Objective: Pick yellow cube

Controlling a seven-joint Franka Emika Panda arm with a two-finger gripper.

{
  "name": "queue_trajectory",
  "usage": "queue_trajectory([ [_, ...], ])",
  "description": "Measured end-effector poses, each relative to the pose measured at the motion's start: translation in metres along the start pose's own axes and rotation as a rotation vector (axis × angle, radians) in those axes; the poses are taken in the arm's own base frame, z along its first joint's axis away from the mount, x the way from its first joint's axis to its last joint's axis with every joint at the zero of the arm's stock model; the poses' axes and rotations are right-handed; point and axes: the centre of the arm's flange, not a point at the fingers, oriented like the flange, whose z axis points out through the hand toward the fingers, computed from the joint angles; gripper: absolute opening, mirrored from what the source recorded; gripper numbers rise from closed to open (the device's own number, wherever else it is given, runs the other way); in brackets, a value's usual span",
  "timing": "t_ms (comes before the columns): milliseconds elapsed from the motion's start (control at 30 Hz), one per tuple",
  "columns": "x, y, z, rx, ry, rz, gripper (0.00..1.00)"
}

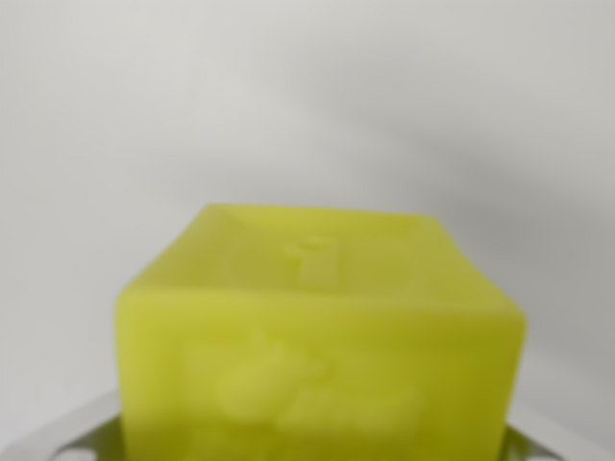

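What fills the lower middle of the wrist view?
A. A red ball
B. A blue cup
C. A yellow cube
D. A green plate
C: the yellow cube sits close to the camera, blurred, with raised markings on its near and upper faces, against a plain pale background.

Matt, embossed plastic yellow cube (322,346)

No legible text. Yellow cube (320,336), lower centre of frame, carries raised relief marks on top and front faces; too blurred to read.
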Motion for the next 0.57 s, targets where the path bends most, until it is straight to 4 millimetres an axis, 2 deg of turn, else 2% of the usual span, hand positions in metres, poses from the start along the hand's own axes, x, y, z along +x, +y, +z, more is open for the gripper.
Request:
queue_trajectory([
  [267,0.000,0.000,-0.018,0.000,0.000,0.000,0.00],
  [567,0.000,0.000,-0.019,0.000,0.000,0.000,0.00],
])
